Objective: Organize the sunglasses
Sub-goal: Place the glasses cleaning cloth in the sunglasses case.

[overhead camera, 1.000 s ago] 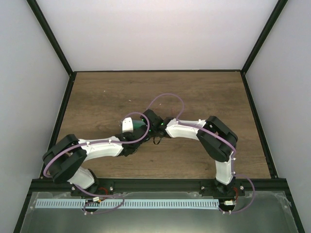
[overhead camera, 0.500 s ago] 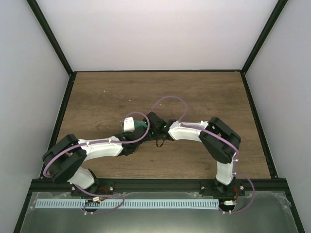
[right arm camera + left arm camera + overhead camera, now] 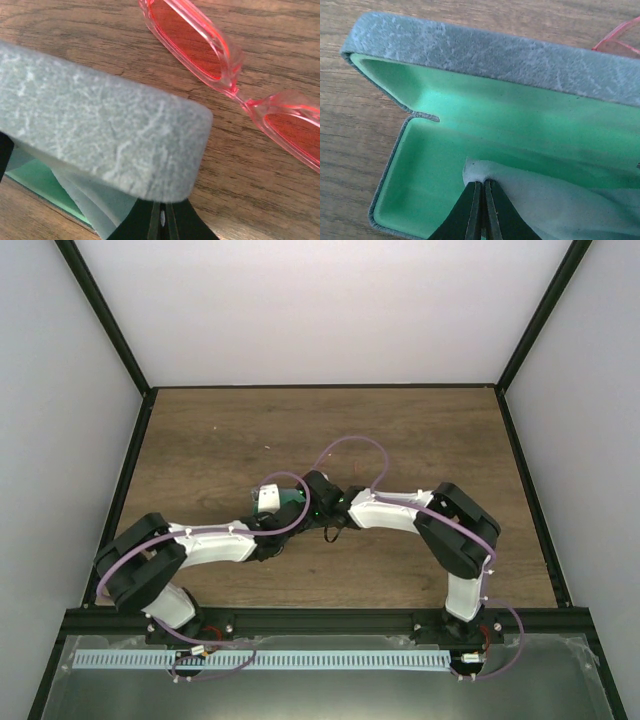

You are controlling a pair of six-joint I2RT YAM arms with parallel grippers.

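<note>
- At the near edge of the table (image 3: pixel 420 430), the two arms rise from their bases and bend inward, so that their wrists meet near the middle of the wooden surface.
- The left gripper (image 3: pixel 481 184) reaches into the lower half of the case (image 3: pixel 485 55). Its dark fingers are pressed together, pinching the corner of a pale cloth (image 3: pixel 560 200). The rest of the cloth lies across the green lining of the tray.
- The right gripper (image 3: pixel 161 214) sits just under the lower rim of the lid, with its fingers drawn so close that only a slit shows between them. The rim hides the fingertips, so it cannot be told whether they grip the lid.
- The case lies open on the wood. Its mottled grey lid is raised at the back and its bright green interior is exposed. The left wrist view shows a notch in the side wall where lid and tray join.
- The sunglasses (image 3: pixel 192 37) lie on the bare wood just beyond the raised lid, outside the case. In the right wrist view both red lenses, in their pink translucent frame, rest flat on the grain close to the lid's corner. No contact with the lid can be seen.
- In the left wrist view only a sliver of the red frame shows past the top of the lid.
- In the top view the wrists hide the glasses, and the tabletop runs on to the far wall.
</note>
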